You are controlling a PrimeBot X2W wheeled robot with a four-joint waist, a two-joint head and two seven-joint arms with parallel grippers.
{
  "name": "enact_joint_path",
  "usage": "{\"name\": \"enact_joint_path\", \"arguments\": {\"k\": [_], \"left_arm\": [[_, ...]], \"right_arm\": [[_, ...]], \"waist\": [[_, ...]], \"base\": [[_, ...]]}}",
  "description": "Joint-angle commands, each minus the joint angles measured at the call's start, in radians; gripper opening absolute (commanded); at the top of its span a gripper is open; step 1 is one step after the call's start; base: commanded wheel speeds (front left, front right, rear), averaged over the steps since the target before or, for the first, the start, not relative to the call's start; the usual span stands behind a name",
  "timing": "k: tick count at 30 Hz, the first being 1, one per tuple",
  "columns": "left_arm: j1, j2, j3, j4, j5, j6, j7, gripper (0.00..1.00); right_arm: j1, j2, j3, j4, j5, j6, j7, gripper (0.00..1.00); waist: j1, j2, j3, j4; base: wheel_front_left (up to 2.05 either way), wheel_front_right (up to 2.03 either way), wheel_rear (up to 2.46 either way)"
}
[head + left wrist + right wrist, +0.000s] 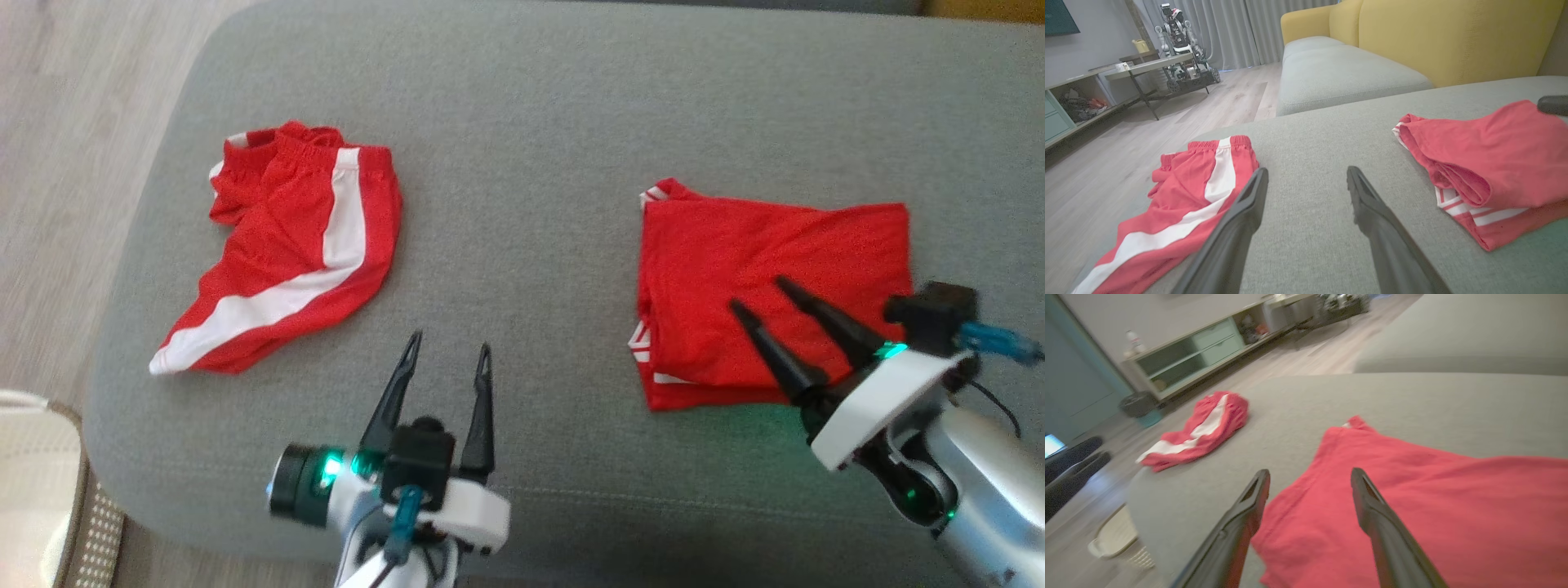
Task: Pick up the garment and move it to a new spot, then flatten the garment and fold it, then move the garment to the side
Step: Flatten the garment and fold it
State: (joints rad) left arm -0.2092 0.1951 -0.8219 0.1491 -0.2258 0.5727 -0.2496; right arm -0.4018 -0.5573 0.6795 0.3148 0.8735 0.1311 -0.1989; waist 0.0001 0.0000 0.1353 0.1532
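Both gaping and empty: left claw (451,340) over grey cushion (531,163), right claw (758,292) over folded red garment (735,237).

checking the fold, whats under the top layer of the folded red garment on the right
Red layers with white stripes peek out at the folded garment's near-left edge, lying on the grey cushion. The plain red top covers everything further in.

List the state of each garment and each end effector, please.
Folded garment: folded flat, lying on the grey cushion.
Striped shorts: crumpled, unfolded, on the cushion.
Left end effector: open, empty, over bare cushion.
Right end effector: open, empty, over the folded garment.
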Motion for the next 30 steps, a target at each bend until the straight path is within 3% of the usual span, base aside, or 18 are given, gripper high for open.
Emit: {"name": "enact_joint_path", "arguments": {"k": [1,5,9,12,19,24,30], "left_arm": [[-0.011,0.014,0.041,-0.037,-0.004,0.009,-0.011,1.00],[0.042,0.036,0.078,-0.070,-0.029,0.021,-0.012,1.00],[0.106,0.061,0.138,-0.142,-0.034,0.034,-0.012,1.00],[0.155,0.078,0.178,-0.185,-0.018,0.035,-0.012,1.00],[0.246,0.081,0.259,-0.244,0.063,0.048,-0.012,1.00],[0.288,0.076,0.286,-0.278,0.127,0.049,-0.012,1.00],[0.315,0.073,0.302,-0.274,0.142,0.003,-0.012,1.00]], "right_arm": [[0.018,-0.001,-0.021,-0.010,-0.019,0.000,-0.019,1.00],[0.078,0.128,-0.228,0.037,-0.216,0.000,-0.060,1.00],[0.169,0.268,-0.460,-0.085,-0.421,0.000,-0.062,1.00],[0.244,0.324,-0.543,-0.163,-0.562,0.000,-0.062,1.00],[0.355,0.422,-0.645,-0.234,-0.668,0.000,-0.063,1.00],[0.396,0.432,-0.641,-0.234,-0.697,0.000,-0.063,1.00],[0.416,0.435,-0.633,-0.234,-0.709,0.000,-0.063,1.00]], "waist": [[-0.0001,0.0000,-0.015,-0.013],[-0.0001,0.0000,-0.047,-0.044],[-0.0001,0.0000,-0.073,-0.074],[-0.0001,0.0000,-0.095,-0.090],[-0.0001,0.0000,-0.141,-0.122],[-0.0001,0.0000,-0.154,-0.135],[-0.0001,0.0000,-0.158,-0.137]], "base": [[0.00,0.00,0.00],[0.00,0.00,0.00],[0.00,0.00,0.00],[0.00,0.00,0.00],[0.00,0.00,0.00],[0.00,0.00,0.00],[0.00,0.00,0.00]]}}
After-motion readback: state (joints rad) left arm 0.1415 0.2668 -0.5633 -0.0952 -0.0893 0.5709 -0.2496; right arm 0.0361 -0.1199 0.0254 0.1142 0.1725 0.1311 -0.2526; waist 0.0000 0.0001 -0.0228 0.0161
